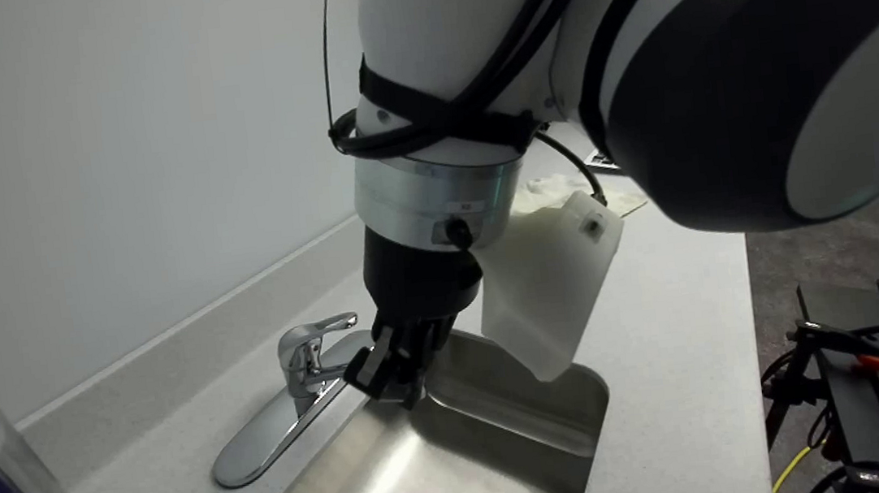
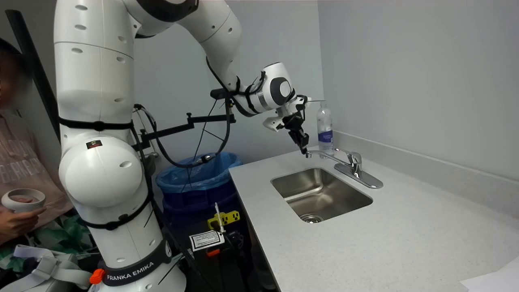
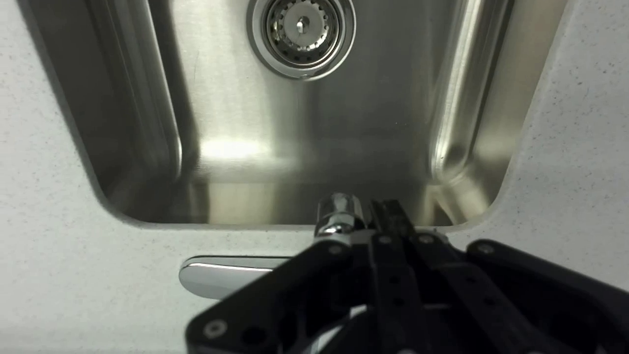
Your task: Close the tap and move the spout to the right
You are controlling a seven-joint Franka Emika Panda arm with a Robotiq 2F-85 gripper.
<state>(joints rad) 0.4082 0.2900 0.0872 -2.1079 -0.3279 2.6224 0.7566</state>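
Spout (image 3: 339, 214) just beside tool (image 3: 386, 204)

In an exterior view I'm seeing the sink (image 2: 340, 199) sitting in the worktop (image 2: 389, 231), with the drain (image 2: 311, 219) lying in its floor. Right of the sink, the tap (image 2: 356, 160) is standing on its base plate (image 2: 368, 180), and the spout (image 2: 325, 153) is reaching leftward from it. The bottle (image 2: 325, 127) is standing behind the spout; the bin (image 2: 194, 200) is sitting left of the worktop. In the wrist view the fingers (image 3: 400, 219) are hanging just right of the spout's end, over the sink's edge.
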